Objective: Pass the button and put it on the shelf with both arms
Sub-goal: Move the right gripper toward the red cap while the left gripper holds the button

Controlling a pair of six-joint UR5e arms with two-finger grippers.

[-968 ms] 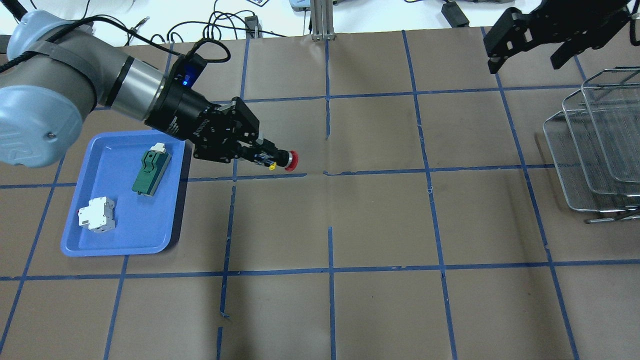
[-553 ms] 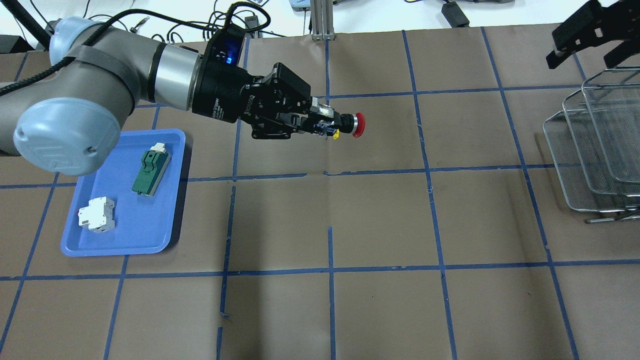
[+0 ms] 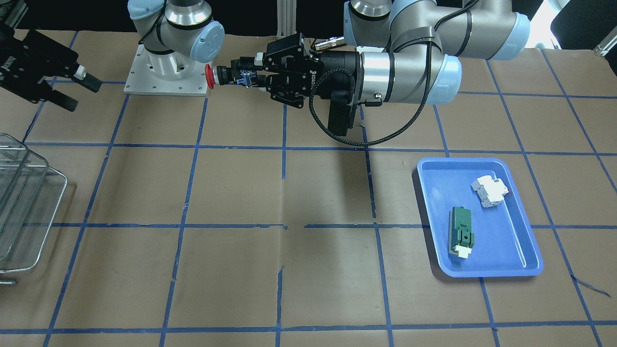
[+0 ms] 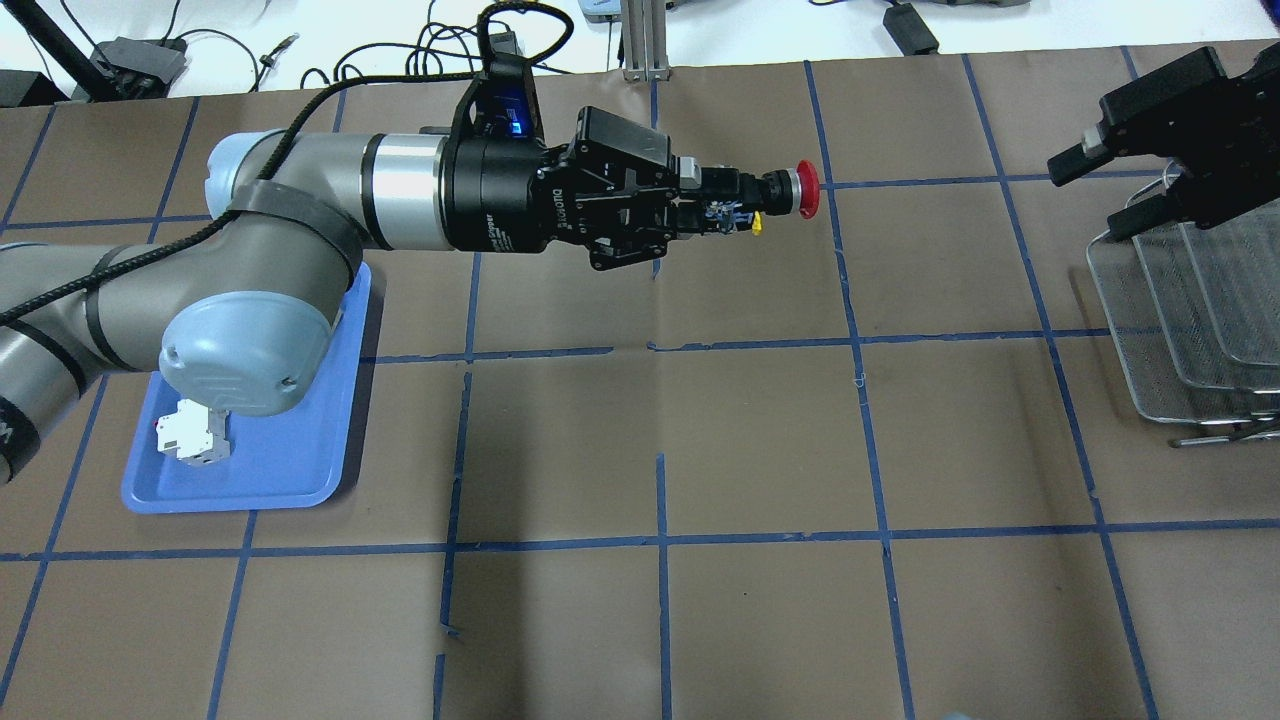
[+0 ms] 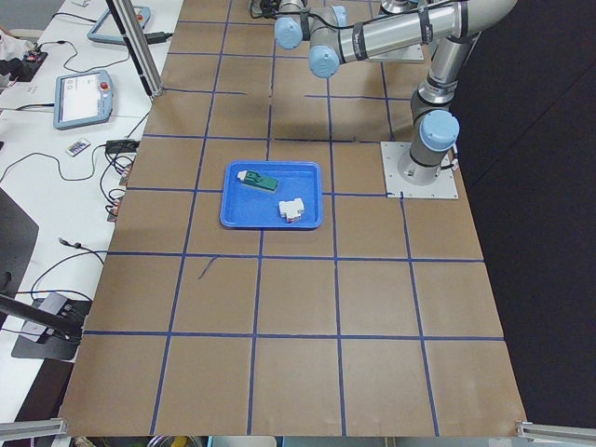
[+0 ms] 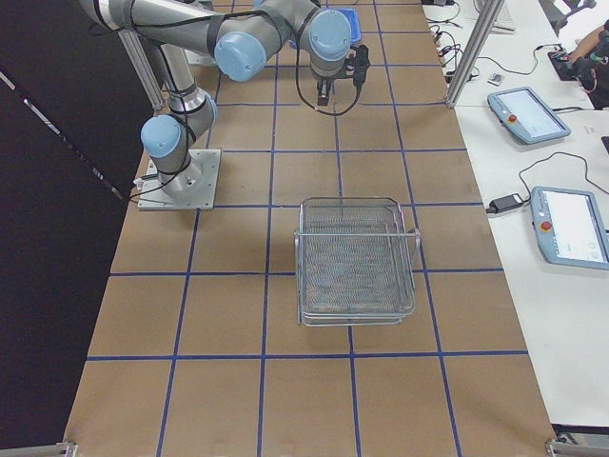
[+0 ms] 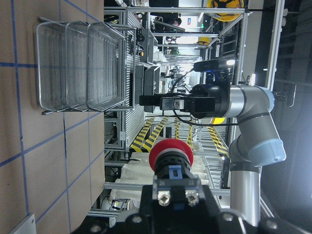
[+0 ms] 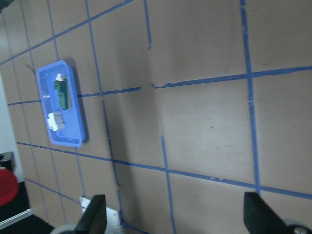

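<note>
Holding button (image 4: pixel 772 192) midair, L claw (image 4: pixel 722 203) clenched on it; R claw (image 4: pixel 1105 192) spread wide nr shelf (image 4: pixel 1160 360) rim.

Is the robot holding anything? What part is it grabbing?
Yes. The left gripper holds the button by its back end, with the red cap sticking out in front. The right gripper is open and holds nothing.

The table (image 4: pixel 760 440) is covered in matt brown paper, faintly creased, crossed by strips of blue tape (image 4: pixel 770 537). The tray (image 3: pixel 501 241) is smooth blue plastic with a soft sheen. The shelf (image 6: pixel 354 267) is bright silver wire and fine metal mesh. The button (image 4: pixel 790 190) has a glossy red plastic cap. The left arm (image 4: pixel 400 205) has satin silver metal tubes and matt light-blue caps; the left gripper (image 4: pixel 715 200) is matt black.
</note>
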